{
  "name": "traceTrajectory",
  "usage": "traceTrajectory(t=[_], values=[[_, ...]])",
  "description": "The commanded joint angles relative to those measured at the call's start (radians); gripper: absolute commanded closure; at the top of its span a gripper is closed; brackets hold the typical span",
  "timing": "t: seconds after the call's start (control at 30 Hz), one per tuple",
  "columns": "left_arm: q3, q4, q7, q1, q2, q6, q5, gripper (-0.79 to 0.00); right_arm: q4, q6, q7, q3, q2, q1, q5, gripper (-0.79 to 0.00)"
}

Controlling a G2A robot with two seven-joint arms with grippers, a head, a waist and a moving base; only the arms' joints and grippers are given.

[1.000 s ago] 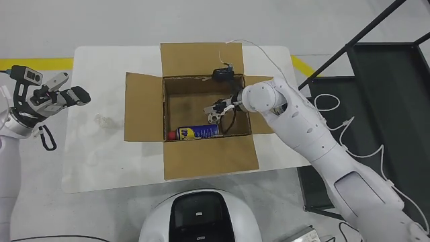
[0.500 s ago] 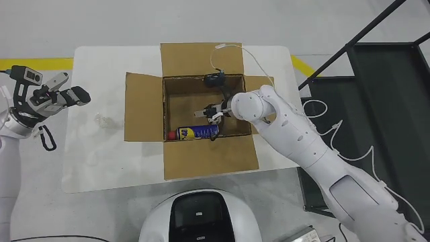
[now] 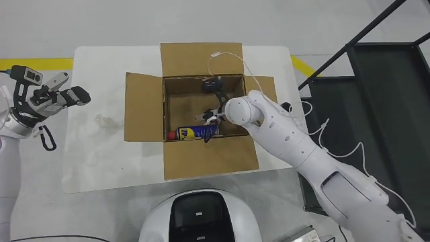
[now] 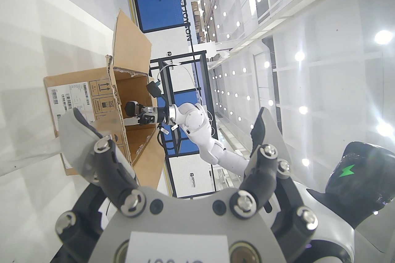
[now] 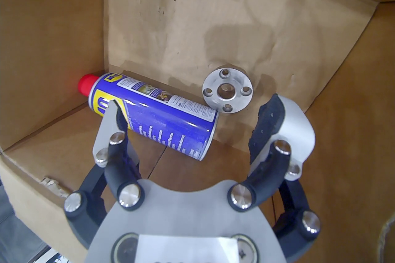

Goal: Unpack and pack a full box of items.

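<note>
The left gripper (image 3: 70, 89) hangs off the table's left edge, well apart from everything on it. Its jaws are spread wide and hold nothing. On the left part of the white table (image 3: 94, 165) lies a crumpled bit of clear plastic (image 3: 106, 121), near the box's left flap.

The open cardboard box (image 3: 143, 107) stands at the middle of the table, all four flaps folded outward. A blue spray can (image 3: 197, 132) lies on its side on the box floor, close along the near wall, with its red cap (image 5: 88, 83) pointing left into the near-left corner. Just beside the can's flat bottom end a round metal flange (image 5: 227, 90) with a centre bore and four small holes lies flat on the floor. Whether it touches the can is not clear.

The right gripper (image 5: 191, 110) is down inside the box, over the can's right half. Its jaws are wide apart and grip nothing.

A black metal rack (image 3: 376, 74) stands to the right of the table.
</note>
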Motion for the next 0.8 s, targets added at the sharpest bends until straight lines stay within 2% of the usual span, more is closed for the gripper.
traceTrajectory(t=[0.0,0.1,0.17,0.3,0.4,0.6,0.67,0.77], values=[[0.0,0.0,0.0,0.0,0.0,0.0,0.0,-0.785,0.022,-0.003,-0.005,-0.004,-0.005,0.003,-0.001,-0.733],[0.0,0.0,0.0,0.0,0.0,0.0,0.0,-0.785,0.06,-0.01,-0.016,-0.009,-0.013,0.009,-0.001,-0.748],[0.0,0.0,0.0,0.0,0.0,0.0,0.0,-0.785,0.081,-0.008,-0.026,-0.014,-0.018,0.013,-0.009,-0.785],[0.0,0.0,0.0,0.0,0.0,0.0,0.0,-0.785,0.118,-0.003,-0.045,-0.02,-0.03,0.016,-0.008,-0.785],[0.0,0.0,0.0,0.0,0.0,0.0,0.0,-0.785,0.14,-0.01,-0.053,-0.026,-0.039,0.018,-0.005,-0.668],[0.0,0.0,0.0,0.0,0.0,0.0,0.0,-0.785,0.186,-0.024,-0.069,-0.031,-0.056,0.027,0.007,-0.563],[0.0,0.0,0.0,0.0,0.0,0.0,0.0,-0.785,0.197,-0.023,-0.071,-0.033,-0.061,0.03,0.007,-0.431],[0.0,0.0,0.0,0.0,0.0,0.0,0.0,-0.785,0.21,-0.02,-0.072,-0.038,-0.069,0.034,0.001,-0.48]])
